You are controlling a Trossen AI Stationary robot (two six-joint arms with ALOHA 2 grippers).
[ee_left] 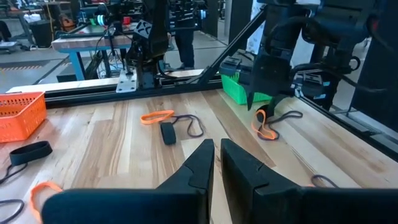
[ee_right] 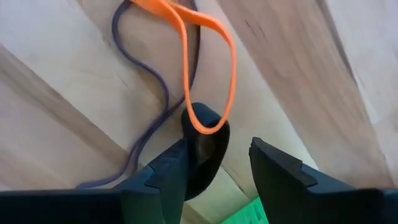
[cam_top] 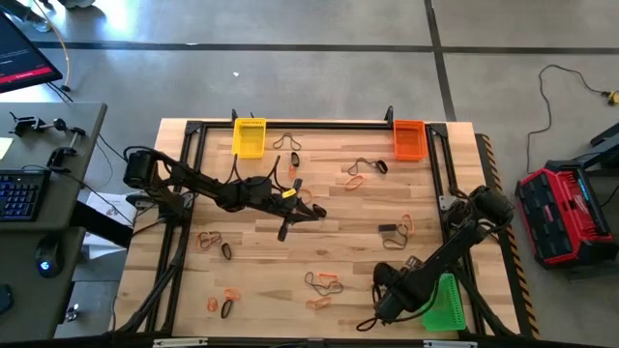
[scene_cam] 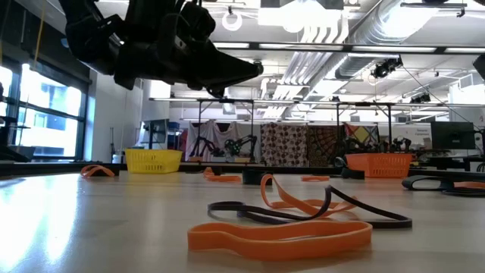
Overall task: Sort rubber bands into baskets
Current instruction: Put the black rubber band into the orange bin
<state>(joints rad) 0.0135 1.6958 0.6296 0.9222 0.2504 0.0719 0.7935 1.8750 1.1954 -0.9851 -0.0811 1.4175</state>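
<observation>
My right gripper (ee_right: 221,163) is open and points down near the table's near right corner (cam_top: 400,275), beside the green basket (cam_top: 445,302). Its fingers stand on either side of the end of an orange rubber band (ee_right: 208,93) that lies across a dark band (ee_right: 158,93) on the wood. I cannot tell whether they touch it. My left gripper (ee_left: 216,163) is shut on nothing and hangs nearly level over the table's middle (cam_top: 317,211), pointing right. The yellow basket (cam_top: 249,136) and the orange basket (cam_top: 409,139) stand on the table at its far edge.
More orange and dark bands lie scattered on the wood: at the near middle (cam_top: 324,281), near left (cam_top: 224,302), left (cam_top: 213,242), right middle (cam_top: 398,228) and far middle (cam_top: 363,172). A black frame (cam_top: 437,164) borders the table. A red and black case (cam_top: 563,215) sits on the floor.
</observation>
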